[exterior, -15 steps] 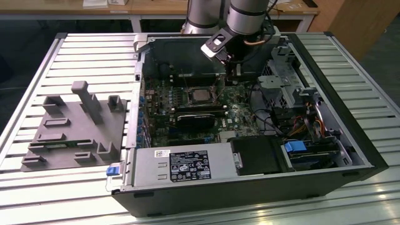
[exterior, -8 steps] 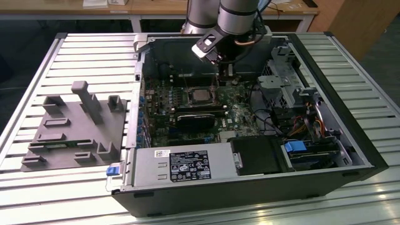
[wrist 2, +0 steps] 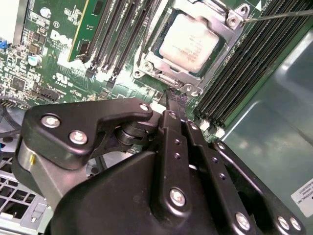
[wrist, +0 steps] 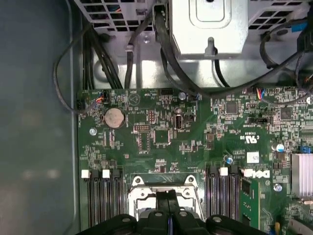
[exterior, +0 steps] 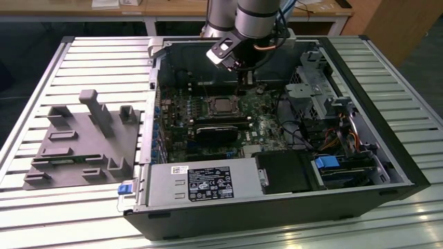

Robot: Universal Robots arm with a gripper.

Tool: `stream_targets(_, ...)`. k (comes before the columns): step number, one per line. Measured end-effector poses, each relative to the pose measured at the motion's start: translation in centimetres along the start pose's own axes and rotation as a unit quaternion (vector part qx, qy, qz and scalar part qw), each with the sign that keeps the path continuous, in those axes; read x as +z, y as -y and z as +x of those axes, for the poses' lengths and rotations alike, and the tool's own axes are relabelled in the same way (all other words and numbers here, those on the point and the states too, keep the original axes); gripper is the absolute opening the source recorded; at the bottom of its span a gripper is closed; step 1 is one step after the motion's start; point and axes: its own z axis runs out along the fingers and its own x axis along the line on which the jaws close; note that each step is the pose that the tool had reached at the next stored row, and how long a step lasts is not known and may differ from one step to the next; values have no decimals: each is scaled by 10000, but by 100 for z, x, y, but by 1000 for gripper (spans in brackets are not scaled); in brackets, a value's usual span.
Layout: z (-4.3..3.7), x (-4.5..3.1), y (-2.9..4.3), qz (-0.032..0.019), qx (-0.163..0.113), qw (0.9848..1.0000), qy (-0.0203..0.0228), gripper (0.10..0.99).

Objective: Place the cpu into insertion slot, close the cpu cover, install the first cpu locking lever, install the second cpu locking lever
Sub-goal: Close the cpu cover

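Note:
The cpu lies in the insertion slot on the green board, its silver top showing through the cut-out of the cpu cover, which lies flat over it. In the exterior view the cpu sits mid-board inside the open case. My gripper is shut with nothing between its fingers. Its tips are down at the socket's edge, at one side of the cover frame. In the first wrist view the gripper stands over the socket's rim. A thin locking lever runs out from one corner of the cover.
Long black memory slots flank the socket on both sides. A black block sits just in front of the socket and a power supply fills the case's near side. Black cables and a drive cage stand beside the board. A grey fixture rests on the slatted table.

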Motion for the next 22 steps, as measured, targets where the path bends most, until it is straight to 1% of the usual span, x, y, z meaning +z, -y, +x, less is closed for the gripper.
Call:
stream_targets(3, 0, 0, 14, -5, 0, 10000, 0, 102)
stream_targets(8, -4, 11, 103, -68, -1, 10000, -4, 102)
stream_targets(13, -9, 42, 195, -73, -1, 10000, -2, 102)
stream_targets(22, -19, 129, 353, -76, -1, 10000, -2, 102)
